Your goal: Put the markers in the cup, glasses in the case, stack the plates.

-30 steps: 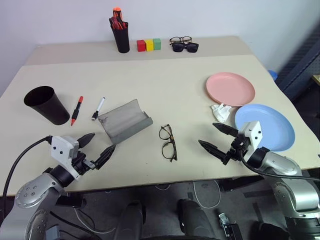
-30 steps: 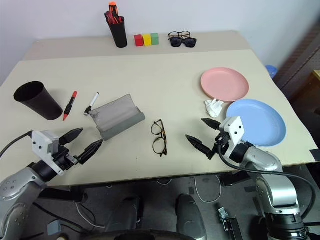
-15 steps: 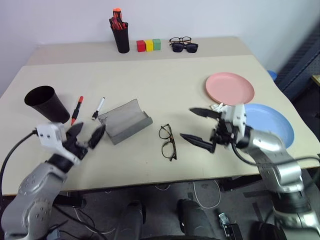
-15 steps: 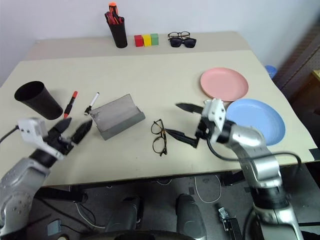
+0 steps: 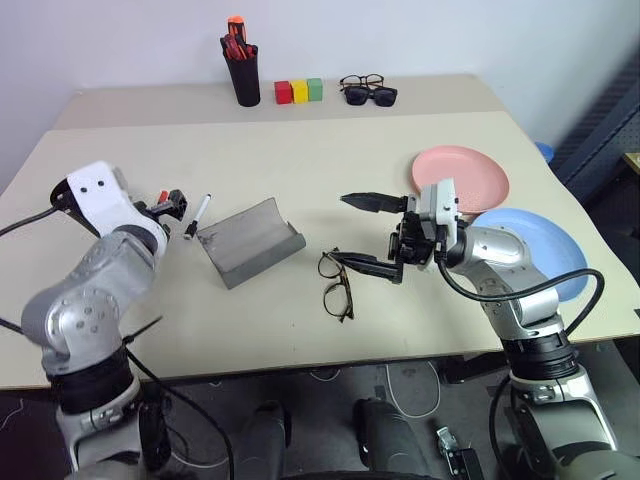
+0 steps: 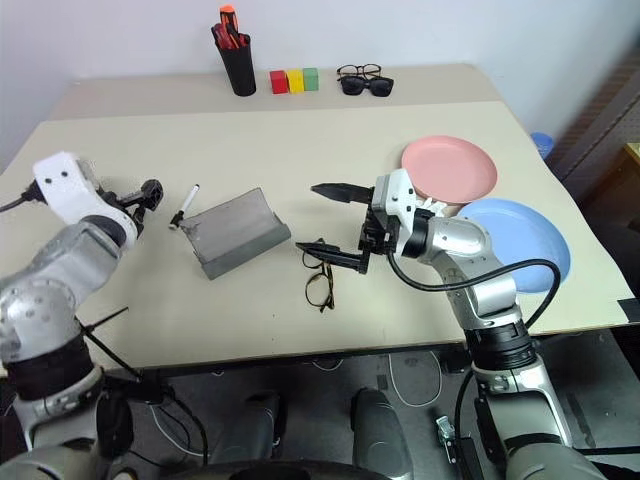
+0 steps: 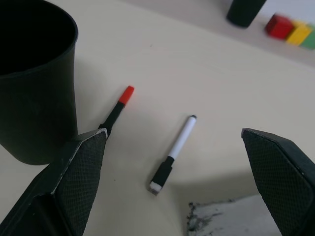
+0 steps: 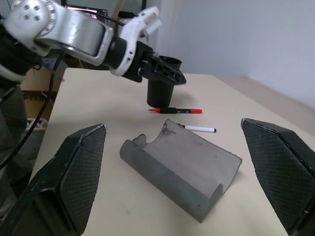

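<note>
The black cup stands at the table's left. Beside it lie the red-capped marker and the white marker. My left gripper hovers open just over the markers and beside the cup; in the eye views its arm covers the cup. The grey case lies open at mid-table. The thin-framed glasses rest to its right. My right gripper hangs open well above the glasses, pointing left toward the case. The pink plate and the blue plate sit side by side at the right.
At the back stand a black pen holder with red-orange pens, three coloured blocks and sunglasses with another pair of glasses. A bit of crumpled white paper shows by the right arm.
My left arm rose and swung forward to the markers, now covering the cup in the eye views. My right gripper lifted and moved left, from beside the blue plate to above the glasses.
</note>
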{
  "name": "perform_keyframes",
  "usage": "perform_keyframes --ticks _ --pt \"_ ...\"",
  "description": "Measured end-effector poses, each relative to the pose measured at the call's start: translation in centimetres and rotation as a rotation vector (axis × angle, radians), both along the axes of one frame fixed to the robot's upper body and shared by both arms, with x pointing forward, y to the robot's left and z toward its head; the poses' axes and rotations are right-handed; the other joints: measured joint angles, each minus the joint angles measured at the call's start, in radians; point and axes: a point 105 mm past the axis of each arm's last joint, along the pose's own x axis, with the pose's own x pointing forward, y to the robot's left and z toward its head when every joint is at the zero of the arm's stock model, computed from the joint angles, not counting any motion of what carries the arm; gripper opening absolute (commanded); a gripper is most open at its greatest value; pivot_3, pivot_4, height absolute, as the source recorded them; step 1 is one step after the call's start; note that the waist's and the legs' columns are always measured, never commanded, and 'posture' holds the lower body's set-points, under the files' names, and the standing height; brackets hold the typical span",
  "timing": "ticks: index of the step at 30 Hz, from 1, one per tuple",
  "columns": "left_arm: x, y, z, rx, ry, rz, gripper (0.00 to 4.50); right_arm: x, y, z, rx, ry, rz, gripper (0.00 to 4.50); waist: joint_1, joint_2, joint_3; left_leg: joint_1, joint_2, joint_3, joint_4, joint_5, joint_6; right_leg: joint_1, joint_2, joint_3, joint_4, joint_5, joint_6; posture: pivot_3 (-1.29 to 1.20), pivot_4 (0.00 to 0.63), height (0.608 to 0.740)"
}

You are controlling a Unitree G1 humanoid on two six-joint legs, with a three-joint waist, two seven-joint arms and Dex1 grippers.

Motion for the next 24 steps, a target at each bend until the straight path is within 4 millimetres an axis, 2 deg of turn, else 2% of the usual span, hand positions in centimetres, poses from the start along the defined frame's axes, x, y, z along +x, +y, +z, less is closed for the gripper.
perform_keyframes --ticks 5,12,20,21,22,23,24 --pt "3.0 -0.9 -1.2 -0.066 0.149 -0.017 4.5 0.2 0.4 0.3 0.004 -0.015 0.006 4.46 0.001 0.0 0.0 -0.001 0.0 0.0 -0.001 0.001 -0.001 -0.001 0.0 0.0 -0.001 0.001 0.002 0.0 0.15 0.74" --pt "5.5 -1.0 -2.9 -0.036 0.295 -0.025 4.5 0.3 0.4 0.4 0.007 -0.016 -0.002 4.46 -0.001 0.0 0.0 -0.001 0.0 0.0 -0.004 0.001 -0.002 -0.003 0.0 0.0 -0.001 0.001 0.003 0.0 0.15 0.74" --pt "7.8 -2.3 -3.5 0.06 0.399 -0.066 4.5 0.4 0.4 0.5 0.007 -0.022 -0.023 4.46 -0.001 -0.001 0.0 -0.001 0.0 0.001 -0.004 0.002 -0.003 -0.003 0.0 0.0 -0.001 0.002 0.004 0.0 0.15 0.74" --pt "7.9 -2.4 -4.0 0.06 0.428 -0.074 3.98 0.4 0.4 0.5 0.008 -0.025 -0.025 4.5 -0.002 -0.001 0.0 -0.001 0.0 0.001 -0.004 0.002 -0.003 -0.003 0.0 0.0 -0.001 0.002 0.004 0.0 0.15 0.74" --pt "7.9 -2.4 -4.5 0.059 0.456 -0.077 3.73 0.4 0.4 0.5 0.008 -0.025 -0.027 4.5 -0.003 -0.001 0.0 -0.001 0.0 0.001 -0.004 0.002 -0.003 -0.003 0.0 0.0 -0.001 0.002 0.004 0.0 0.15 0.74" --pt "7.9 -2.5 -4.9 0.058 0.479 -0.079 3.14 0.4 0.4 0.6 0.009 -0.026 -0.03 4.5 -0.004 -0.001 0.0 -0.001 0.0 0.001 -0.004 0.002 -0.003 -0.003 0.0 0.0 -0.001 0.002 0.004 0.0 0.15 0.74" --pt "8.0 -2.4 -4.9 0.064 0.486 -0.075 2.74 0.4 0.4 0.6 0.009 -0.027 -0.032 4.5 -0.005 -0.001 0.001 -0.001 0.0 0.001 -0.004 0.002 -0.003 -0.003 0.0 0.0 -0.001 0.002 0.004 0.0 0.15 0.74"
